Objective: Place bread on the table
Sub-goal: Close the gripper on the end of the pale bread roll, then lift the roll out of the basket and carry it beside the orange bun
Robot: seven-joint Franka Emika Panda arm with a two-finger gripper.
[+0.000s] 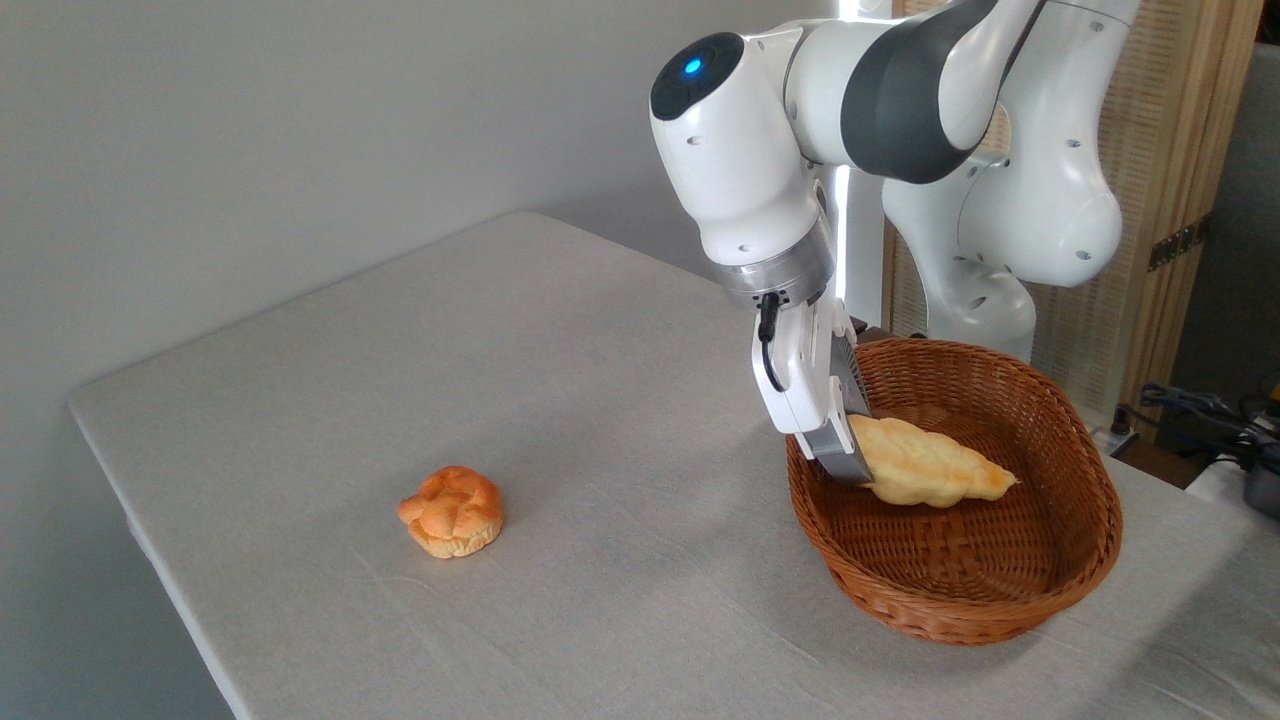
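The bread (pixel 930 468) is pale yellow with golden-brown patches and a braided surface. The basket (pixel 1000 590) is brown woven wicker. The small knotted bun (pixel 452 511) is orange. The table (pixel 520 380) top is plain light grey. The arm (pixel 800 130) is white and dark grey, with a blue light.

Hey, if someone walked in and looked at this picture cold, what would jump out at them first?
Most likely the big white robot arm reaching down from the upper right, its tool closing on one end of the pale-yellow braided bread inside the brown wicker basket at the right. Next, the small orange knotted bun sitting alone on the grey table, left of centre.
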